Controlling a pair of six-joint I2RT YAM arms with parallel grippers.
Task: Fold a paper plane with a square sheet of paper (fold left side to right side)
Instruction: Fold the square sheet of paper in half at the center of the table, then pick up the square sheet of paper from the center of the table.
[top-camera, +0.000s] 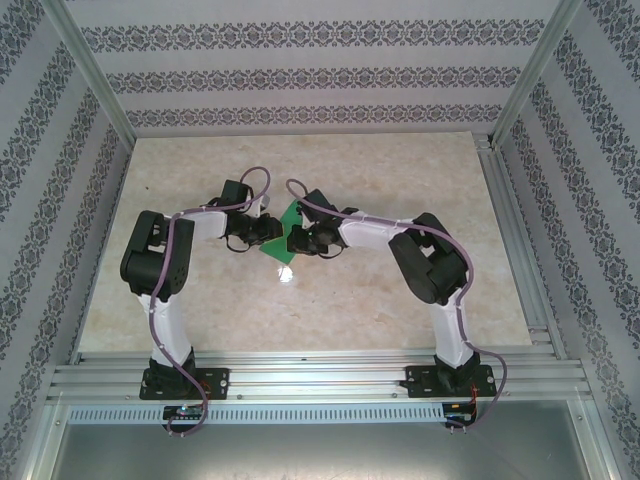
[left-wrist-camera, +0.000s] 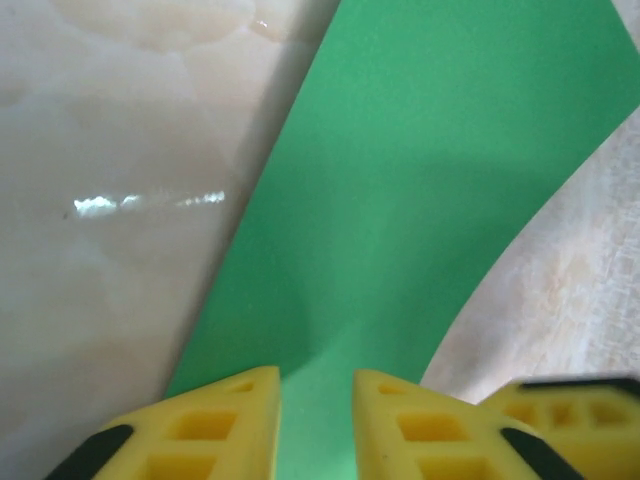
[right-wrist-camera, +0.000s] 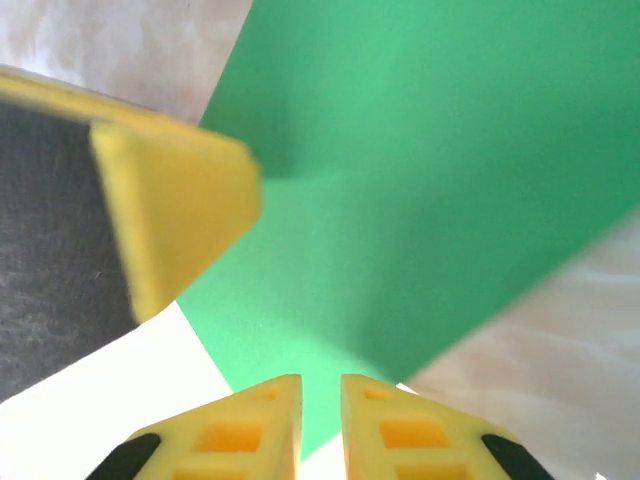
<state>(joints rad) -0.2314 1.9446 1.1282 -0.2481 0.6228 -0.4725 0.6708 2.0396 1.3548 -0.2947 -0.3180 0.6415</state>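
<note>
Left gripper (left-wrist-camera: 317, 425) and right gripper (right-wrist-camera: 321, 430), latticed yellow fingers (left-wrist-camera: 230, 430) slightly parted, meet over smooth green paper (left-wrist-camera: 420, 200) on the glossy marbled table (left-wrist-camera: 100, 320).

Surface (top-camera: 300, 310): pale beige, marbled pattern, glossy finish. A bright glare spot (top-camera: 286, 275) is noted just on the near side of the paper. One sheet of green paper (top-camera: 280, 248) is recorded lying on it, about midway across and slightly toward the far side. In the left wrist view the sheet's straight left edge is seen flat against the surface. Its right edge appears curved, and whether that edge is lifted cannot be told.
</note>
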